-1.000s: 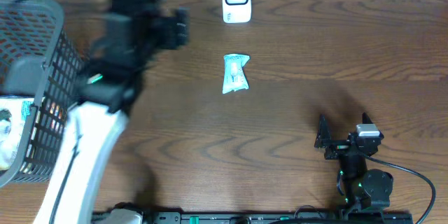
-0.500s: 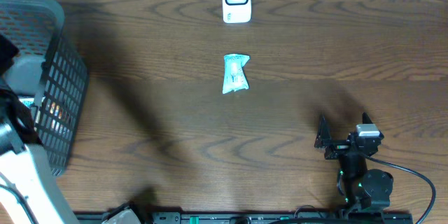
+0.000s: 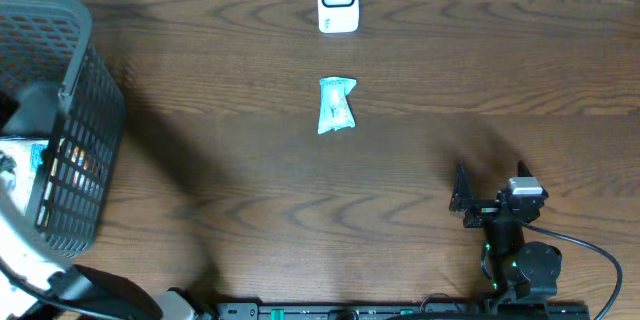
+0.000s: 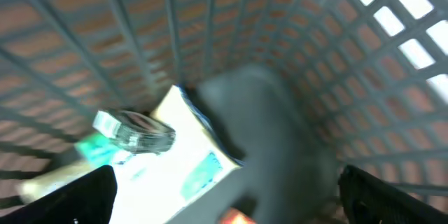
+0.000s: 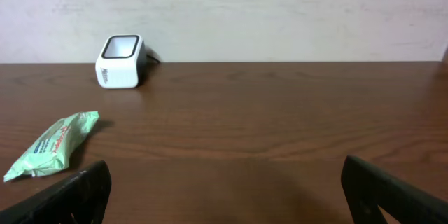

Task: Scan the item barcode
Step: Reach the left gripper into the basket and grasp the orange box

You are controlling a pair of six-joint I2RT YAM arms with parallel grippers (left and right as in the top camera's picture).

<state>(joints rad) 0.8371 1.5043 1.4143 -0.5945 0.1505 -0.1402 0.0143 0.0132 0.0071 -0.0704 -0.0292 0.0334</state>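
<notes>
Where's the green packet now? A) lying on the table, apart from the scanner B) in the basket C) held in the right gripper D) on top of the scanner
A: the packet lies on the bare table, clear of the white scanner.

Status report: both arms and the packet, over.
Left gripper open above basket. Right gripper open, empty. Green packet flat on table, short of scanner. Nothing between them.
</notes>
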